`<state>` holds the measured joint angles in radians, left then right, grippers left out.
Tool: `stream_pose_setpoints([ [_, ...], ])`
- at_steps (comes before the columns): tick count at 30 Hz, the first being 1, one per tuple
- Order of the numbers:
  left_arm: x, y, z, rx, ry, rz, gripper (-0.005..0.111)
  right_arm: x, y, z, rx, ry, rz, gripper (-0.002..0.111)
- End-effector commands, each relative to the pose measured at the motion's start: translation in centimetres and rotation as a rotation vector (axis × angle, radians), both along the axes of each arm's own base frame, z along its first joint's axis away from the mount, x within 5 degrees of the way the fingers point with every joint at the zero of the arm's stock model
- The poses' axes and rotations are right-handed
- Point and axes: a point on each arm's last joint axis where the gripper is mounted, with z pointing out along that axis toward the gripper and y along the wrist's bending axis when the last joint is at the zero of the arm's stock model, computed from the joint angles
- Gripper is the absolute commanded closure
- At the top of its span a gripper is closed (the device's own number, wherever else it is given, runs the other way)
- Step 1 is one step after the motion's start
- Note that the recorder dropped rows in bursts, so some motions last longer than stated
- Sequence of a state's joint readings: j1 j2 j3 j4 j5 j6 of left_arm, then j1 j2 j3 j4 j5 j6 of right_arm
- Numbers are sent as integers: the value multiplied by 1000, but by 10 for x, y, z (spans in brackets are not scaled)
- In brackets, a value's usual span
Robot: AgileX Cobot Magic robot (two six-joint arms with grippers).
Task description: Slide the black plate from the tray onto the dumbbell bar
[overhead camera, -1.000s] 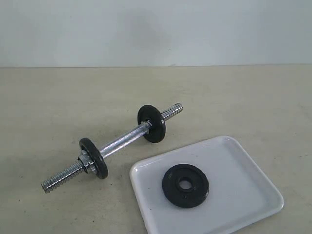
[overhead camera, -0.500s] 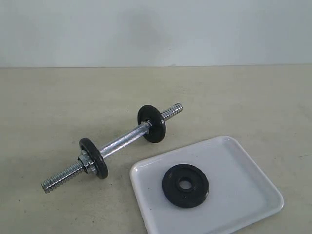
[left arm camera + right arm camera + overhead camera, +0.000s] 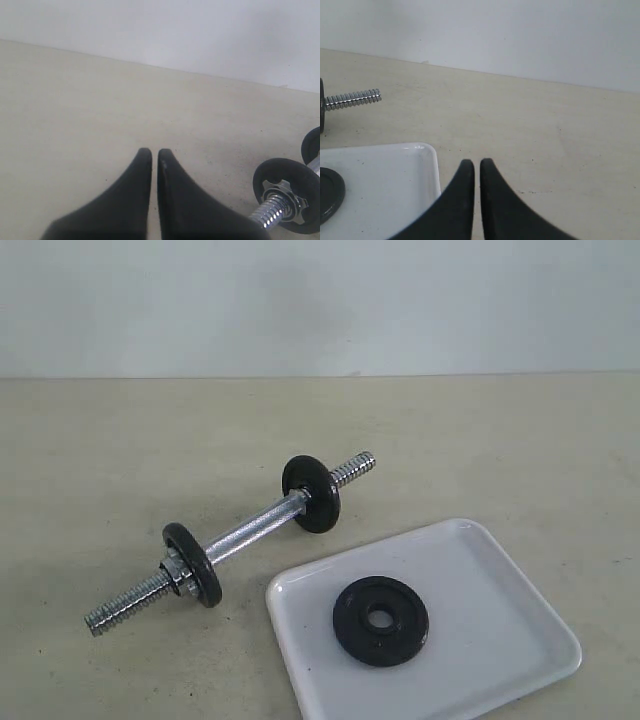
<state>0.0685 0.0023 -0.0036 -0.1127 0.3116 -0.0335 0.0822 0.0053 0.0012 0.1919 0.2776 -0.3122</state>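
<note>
black plate (image 3: pixel 380 621): laid flat on the tray, in its left half — centre hole turned up, clear of the rim.
tray (image 3: pixel 500 580): white and glossy, set on the tabletop (image 3: pixel 120 440) at front right, just beside the dumbbell bar.
dumbbell bar (image 3: pixel 255 528): laid diagonally on the tabletop, left of the tray. Two black discs are carried on it, the far disc (image 3: pixel 311 493) and the near disc (image 3: pixel 193 564). A nut (image 3: pixel 175 573) is seated against the near disc's outer face, and both threaded ends are exposed.
left end effector (image 3: pixel 151 152): fingers pressed together, seen over bare tabletop near the bar's nut end.
right end effector (image 3: pixel 473 163): fingers pressed together — seen beside a tray corner, apart from the plate.
</note>
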Motion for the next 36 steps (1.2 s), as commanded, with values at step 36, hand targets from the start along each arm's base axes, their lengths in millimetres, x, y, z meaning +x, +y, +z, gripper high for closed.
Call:
stream_pose_setpoints([
  [36,0,0,-1,-5,-4,0,102,1,4,19,1131,-9,-60,106],
])
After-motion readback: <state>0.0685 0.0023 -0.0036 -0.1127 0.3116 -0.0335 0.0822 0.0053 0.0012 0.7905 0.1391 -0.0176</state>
